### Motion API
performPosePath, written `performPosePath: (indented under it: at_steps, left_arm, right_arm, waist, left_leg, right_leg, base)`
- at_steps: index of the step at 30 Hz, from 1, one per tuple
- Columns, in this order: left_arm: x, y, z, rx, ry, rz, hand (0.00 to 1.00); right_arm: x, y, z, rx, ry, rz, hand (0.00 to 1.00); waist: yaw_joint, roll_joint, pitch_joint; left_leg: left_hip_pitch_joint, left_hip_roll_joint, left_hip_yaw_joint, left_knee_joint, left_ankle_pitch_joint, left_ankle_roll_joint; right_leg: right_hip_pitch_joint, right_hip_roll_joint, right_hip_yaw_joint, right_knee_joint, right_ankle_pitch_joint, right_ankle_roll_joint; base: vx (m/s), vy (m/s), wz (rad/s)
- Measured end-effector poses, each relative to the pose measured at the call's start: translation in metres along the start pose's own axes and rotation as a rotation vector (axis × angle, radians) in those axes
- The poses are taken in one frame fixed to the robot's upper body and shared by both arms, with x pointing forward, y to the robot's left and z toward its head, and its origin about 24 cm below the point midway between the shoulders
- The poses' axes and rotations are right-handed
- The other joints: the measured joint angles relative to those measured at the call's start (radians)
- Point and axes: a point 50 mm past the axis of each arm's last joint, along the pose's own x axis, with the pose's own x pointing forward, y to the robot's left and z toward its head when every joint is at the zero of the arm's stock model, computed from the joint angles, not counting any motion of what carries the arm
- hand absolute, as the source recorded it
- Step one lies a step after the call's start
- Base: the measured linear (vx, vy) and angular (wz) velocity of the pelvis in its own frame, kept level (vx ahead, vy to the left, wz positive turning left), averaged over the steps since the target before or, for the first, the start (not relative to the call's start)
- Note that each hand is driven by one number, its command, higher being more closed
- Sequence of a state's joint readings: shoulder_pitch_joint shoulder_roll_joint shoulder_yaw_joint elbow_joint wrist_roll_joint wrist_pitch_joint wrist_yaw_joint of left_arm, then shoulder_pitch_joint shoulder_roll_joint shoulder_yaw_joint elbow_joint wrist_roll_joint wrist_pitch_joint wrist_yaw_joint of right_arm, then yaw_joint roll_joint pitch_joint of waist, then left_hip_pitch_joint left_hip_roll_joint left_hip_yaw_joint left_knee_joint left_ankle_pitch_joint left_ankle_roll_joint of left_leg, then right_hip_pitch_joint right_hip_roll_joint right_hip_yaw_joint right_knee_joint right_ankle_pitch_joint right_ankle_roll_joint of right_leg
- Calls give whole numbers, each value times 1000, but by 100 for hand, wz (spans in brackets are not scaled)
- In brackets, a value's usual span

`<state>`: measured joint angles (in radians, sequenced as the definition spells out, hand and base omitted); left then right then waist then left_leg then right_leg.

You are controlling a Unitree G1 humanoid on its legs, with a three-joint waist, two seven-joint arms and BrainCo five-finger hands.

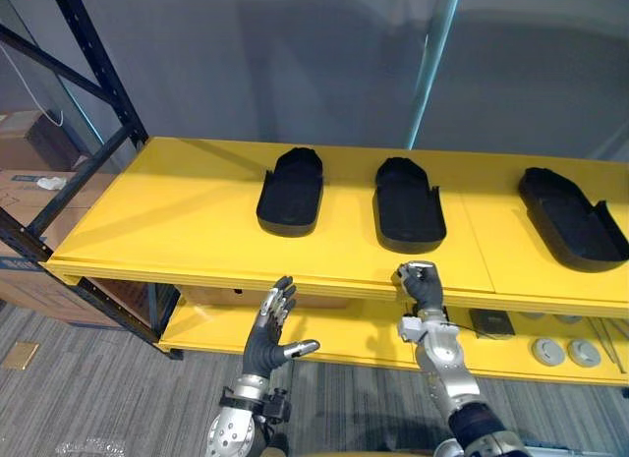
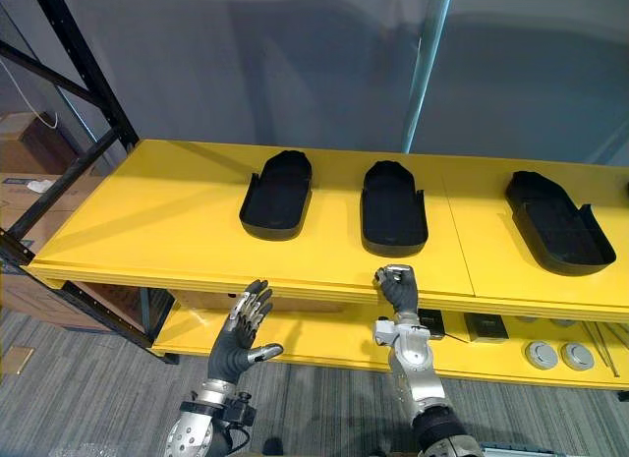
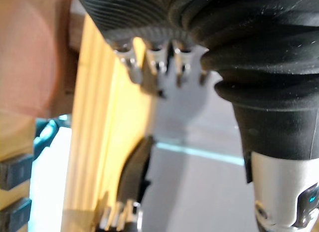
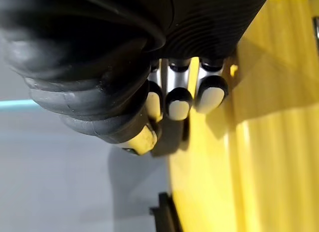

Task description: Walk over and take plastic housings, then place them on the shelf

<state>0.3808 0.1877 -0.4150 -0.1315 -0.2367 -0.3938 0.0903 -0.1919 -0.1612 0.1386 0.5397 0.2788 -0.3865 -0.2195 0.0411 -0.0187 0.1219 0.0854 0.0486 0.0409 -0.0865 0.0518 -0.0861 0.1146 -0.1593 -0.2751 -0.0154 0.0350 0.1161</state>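
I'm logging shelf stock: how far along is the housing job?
Done: three housings lie on the shelf: left housing, middle housing, right housing. In hand: nothing. The left hand is open below the shelf's front edge, and the right hand is curled empty at that edge. Left: whether more housings need fetching cannot be told.

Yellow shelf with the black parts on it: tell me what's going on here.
Three black plastic housings lie in a row on the top yellow shelf: the left housing, middle housing and right housing. Neither hand holds one. The robot's left hand is open, fingers straight, just in front of the shelf's front edge. Its right hand is curled shut and empty at that edge, before the middle housing.
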Motion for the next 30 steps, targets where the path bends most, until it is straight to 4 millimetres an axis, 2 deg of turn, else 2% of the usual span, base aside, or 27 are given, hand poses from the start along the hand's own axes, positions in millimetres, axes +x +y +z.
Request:
performPosePath:
  at_steps: [3, 15, 17, 23, 30]
  left_arm:
    - [-1, 0, 0, 0, 2, -11, 0]
    - [0, -1, 0, -11, 2, -26, 0]
    - [0, 0, 0, -26, 0, -20, 0]
    - [1, 0, 1, -24, -4, -19, 0]
    - [2, 2, 2, -23, -8, -9, 0]
  right_arm:
    - [5, -6, 1, -3, 0, -26, 100]
    - [32, -8, 21, -38, -34, -17, 100]
    - [36, -8, 23, -47, -30, -16, 100]
    - [46, -5, 33, -56, -36, -10, 100]
    - [62, -10, 46, -102, -50, -34, 100]
  waist:
    - [6, 0, 0]
    - [18, 3, 4]
    - [28, 8, 10]
    - [31, 16, 43]
    - [35, 24, 61]
  left_leg:
    - [1, 1, -7, 0, 1, -2]
    - [-16, 1, -29, 2, 4, -4]
    - [-16, 1, -30, 5, 4, -4]
    - [-16, 1, -30, 5, 5, -6]
    - [-18, 1, -33, 5, 6, -5]
  right_leg:
    - [9, 2, -4, -6, 1, -1]
    - [9, 4, -28, -11, 0, -2]
    - [10, 4, -28, -11, 0, -2]
    - [10, 4, -28, -10, 0, -3]
    - [10, 3, -33, -9, -1, -3]
  base:
    - [-25, -12, 6]
    - [1, -7, 5]
    - [0, 0, 0]
    - [-20, -5, 0]
    - [-5, -2, 0]
